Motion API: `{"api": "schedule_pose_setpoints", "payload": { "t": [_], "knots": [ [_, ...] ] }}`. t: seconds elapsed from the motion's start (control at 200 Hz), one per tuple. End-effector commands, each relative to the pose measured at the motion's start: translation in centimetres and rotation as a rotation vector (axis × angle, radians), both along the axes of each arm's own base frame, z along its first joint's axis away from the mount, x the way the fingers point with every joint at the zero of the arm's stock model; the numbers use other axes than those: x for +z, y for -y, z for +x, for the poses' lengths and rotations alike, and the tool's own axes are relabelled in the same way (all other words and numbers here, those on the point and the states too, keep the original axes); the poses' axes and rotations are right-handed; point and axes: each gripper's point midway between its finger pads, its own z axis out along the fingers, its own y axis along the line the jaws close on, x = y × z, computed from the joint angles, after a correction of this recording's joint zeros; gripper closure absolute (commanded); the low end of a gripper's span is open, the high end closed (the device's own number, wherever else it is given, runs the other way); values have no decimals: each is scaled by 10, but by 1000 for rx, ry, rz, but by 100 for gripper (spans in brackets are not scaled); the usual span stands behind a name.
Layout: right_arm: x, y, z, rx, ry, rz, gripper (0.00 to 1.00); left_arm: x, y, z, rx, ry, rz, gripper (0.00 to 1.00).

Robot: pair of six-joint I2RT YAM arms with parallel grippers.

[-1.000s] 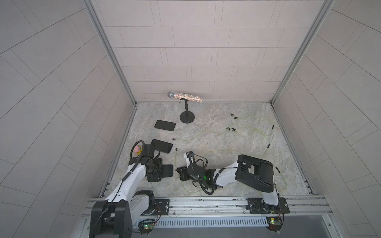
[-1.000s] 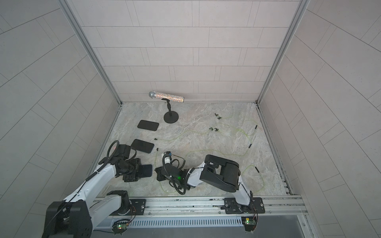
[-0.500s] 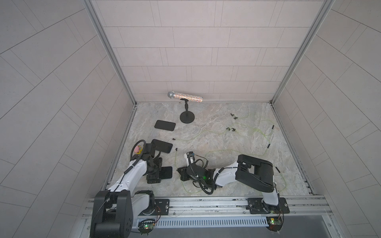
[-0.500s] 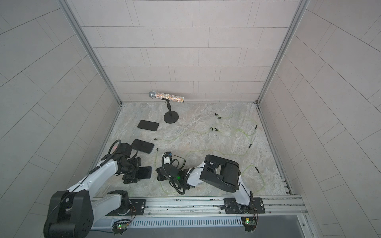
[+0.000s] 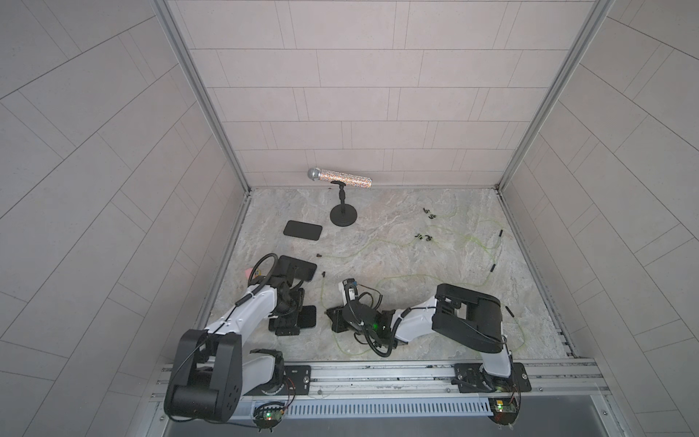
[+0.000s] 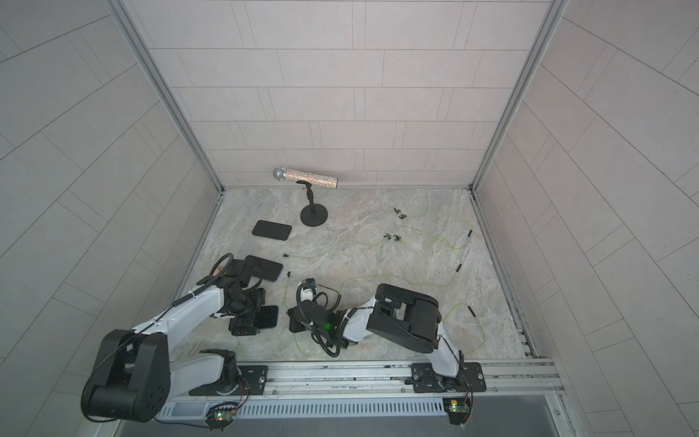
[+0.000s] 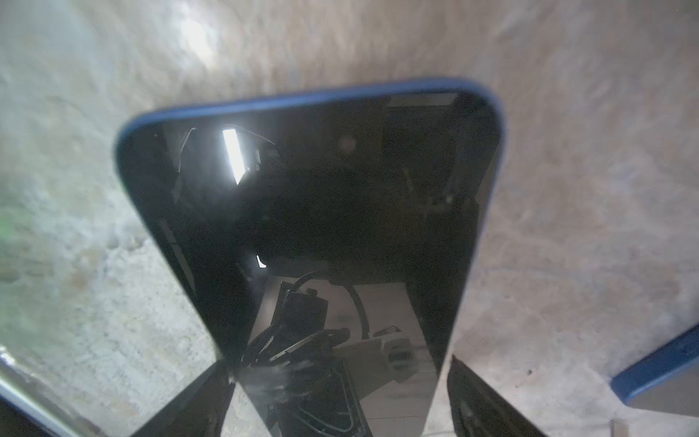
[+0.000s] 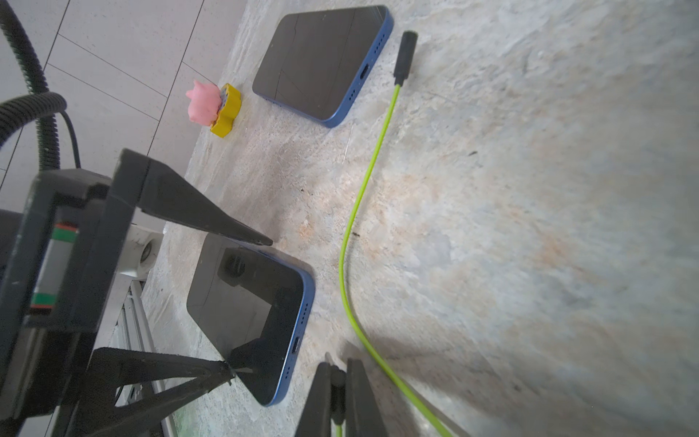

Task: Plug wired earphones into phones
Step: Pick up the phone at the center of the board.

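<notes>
The left hand (image 8: 251, 306) is spread wide. Its two black fingers (image 8: 196, 212) straddle the near phone (image 8: 264, 287), which lies flat and screen-up on the counter (image 5: 378, 212) at the near left. In the left wrist view the blue-edged near phone (image 7: 321, 208) sits between the fingertips (image 7: 212, 393). I can't quite tell whether they touch its long edges or stand just off them.

The right hand (image 8: 339, 365) is pressed together on a small black plug (image 8: 337, 386). The plug's metal tip points at the phone's right-hand short end, close to the port but apart from it. In both top views this hand (image 5: 334, 318) (image 6: 295, 319) is low on the counter, just right of the near phone (image 5: 309, 317) (image 6: 270, 317).

A yellow-green earphone cable (image 8: 355, 212) curves away across the counter. It ends in a black end piece (image 8: 404, 53) just beside the port end of the middle phone (image 8: 321, 60). A pink and yellow toy (image 8: 212, 106) stands left of that phone, by the wall.

The far phone (image 5: 302, 230) lies flat, just left of the microphone stand (image 5: 343, 217). More pale green cables trail over the far right, with black earbuds (image 5: 423, 237) among them.
</notes>
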Motion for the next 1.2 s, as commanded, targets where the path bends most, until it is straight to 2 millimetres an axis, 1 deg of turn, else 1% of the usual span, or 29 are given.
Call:
{"api": "schedule_pose_setpoints", "payload": {
  "t": [0.0,0.05,0.11,0.21,0.27,0.35,0.47,0.61,0.821,1.006,1.191],
  "knots": [
    [10,8,4,-26,27,-3,100,-11,3,-8,-7,-61,0,8],
    [9,9,4,-27,27,-6,100,-13,5,-8,-11,-73,-5,9],
    [9,10,4,-29,27,-5,100,-16,7,-10,-12,-84,-15,15],
    [7,9,3,-28,21,6,100,-19,9,-12,-14,-96,-24,20],
    [7,9,3,-25,20,18,100,-19,9,-12,-15,-95,-26,26],
    [10,6,2,-17,23,43,100,-15,9,-9,-20,-81,-25,29],
    [17,4,1,-12,34,71,100,-8,9,-4,-12,-50,-28,30],
    [17,6,2,-26,24,87,100,2,13,2,-5,-14,-52,30],
    [22,5,2,-59,-7,156,100,20,20,13,5,62,-95,30],
    [28,4,2,-75,-12,161,100,32,21,12,13,97,-106,30],
    [38,-4,3,-79,-15,193,100,33,22,8,25,112,-124,30]
  ]
}}
